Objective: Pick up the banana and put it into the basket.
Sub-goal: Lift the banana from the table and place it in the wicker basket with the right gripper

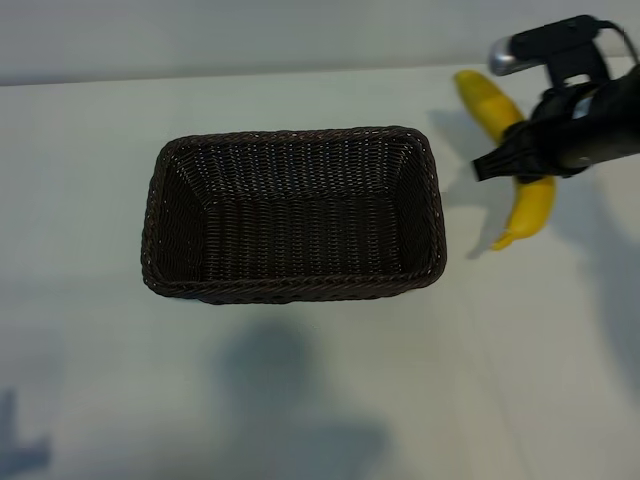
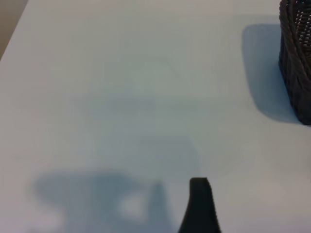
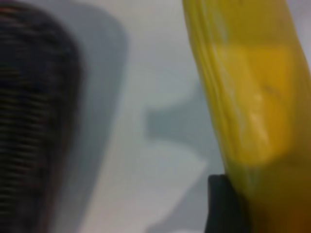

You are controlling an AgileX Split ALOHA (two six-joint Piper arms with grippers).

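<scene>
The basket [image 1: 293, 214] sat mid-table with nothing in it. Your right gripper [image 1: 512, 158] was closed across the banana's [image 1: 492, 105] middle, jaws at about half spread; the fruit hung off the table [image 1: 300, 400], well right of the basket's rim, stem end down. Your left gripper stood wide open over bare white tabletop, one fingertip [image 2: 200, 204] showing, basket corner beyond. Shadows lay across the surface.
</scene>
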